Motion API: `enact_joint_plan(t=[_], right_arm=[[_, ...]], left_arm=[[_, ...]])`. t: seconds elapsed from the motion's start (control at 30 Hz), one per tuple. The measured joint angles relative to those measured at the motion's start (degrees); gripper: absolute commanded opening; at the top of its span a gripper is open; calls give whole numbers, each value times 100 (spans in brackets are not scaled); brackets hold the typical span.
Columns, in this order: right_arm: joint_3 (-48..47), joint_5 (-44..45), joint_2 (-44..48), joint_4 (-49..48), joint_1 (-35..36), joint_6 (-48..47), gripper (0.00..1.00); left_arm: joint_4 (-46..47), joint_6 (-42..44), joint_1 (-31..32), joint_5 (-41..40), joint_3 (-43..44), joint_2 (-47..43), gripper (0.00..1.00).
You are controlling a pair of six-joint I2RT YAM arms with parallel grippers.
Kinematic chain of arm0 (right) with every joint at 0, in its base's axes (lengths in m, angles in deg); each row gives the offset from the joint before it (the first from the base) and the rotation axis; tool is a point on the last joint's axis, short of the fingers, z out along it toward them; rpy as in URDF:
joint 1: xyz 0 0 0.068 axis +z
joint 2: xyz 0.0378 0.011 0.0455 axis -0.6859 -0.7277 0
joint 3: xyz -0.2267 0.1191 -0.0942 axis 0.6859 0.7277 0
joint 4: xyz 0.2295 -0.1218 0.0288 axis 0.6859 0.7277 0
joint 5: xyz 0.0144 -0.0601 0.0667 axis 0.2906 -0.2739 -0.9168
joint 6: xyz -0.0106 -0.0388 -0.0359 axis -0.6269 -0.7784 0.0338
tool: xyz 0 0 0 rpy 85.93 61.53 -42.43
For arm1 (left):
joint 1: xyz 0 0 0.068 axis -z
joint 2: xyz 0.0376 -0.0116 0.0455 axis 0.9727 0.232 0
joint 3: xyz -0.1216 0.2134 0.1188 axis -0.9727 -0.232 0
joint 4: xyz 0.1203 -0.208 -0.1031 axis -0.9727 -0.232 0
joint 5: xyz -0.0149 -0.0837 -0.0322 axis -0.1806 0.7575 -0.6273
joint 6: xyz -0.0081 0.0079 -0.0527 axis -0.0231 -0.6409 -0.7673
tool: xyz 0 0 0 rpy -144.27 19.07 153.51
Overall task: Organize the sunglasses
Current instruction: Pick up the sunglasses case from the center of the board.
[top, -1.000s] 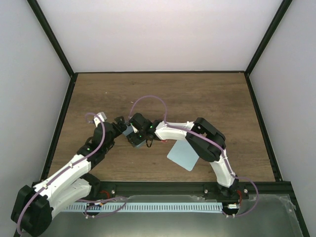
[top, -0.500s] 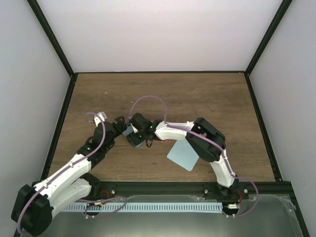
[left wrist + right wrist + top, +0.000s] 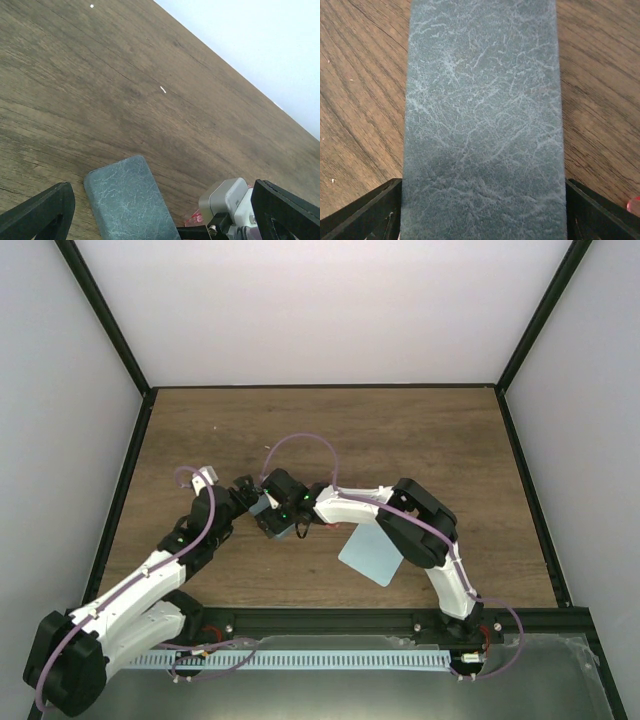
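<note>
The grey-blue case (image 3: pixel 482 100) lies flat on the wooden table. My right gripper (image 3: pixel 482 205) is shut on it, with one finger against each long side. In the top view the right gripper (image 3: pixel 272 517) sits mid-table over the case (image 3: pixel 261 504). My left gripper (image 3: pixel 162 205) is open, and its fingers (image 3: pixel 42 212) are well above the case. Of the sunglasses only small red bits show, one beside the right wrist (image 3: pixel 194 218) and one at the frame edge (image 3: pixel 635 205). The rest is hidden.
A light blue cloth (image 3: pixel 370 555) lies flat under the right forearm, toward the near edge. Black frame rails (image 3: pixel 125 490) and white walls border the table. Bare wood (image 3: pixel 400 435) stretches behind the grippers.
The left gripper has stayed in place. The right gripper and case have barely moved.
</note>
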Motion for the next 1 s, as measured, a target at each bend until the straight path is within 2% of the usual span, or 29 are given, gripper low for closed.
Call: enact_joint_plan(t=[0.4,0.8,1.0], right_arm=[[0,13,24,2,0,-42,76],[2,22,33,7,0,-59,57],[448,-76,511,-4,0,-13,57]], left_arm=[[0,2,0,37,4,7,99],[0,22,0,50,4,7,98],[9,131,0,103,4,-42,94]])
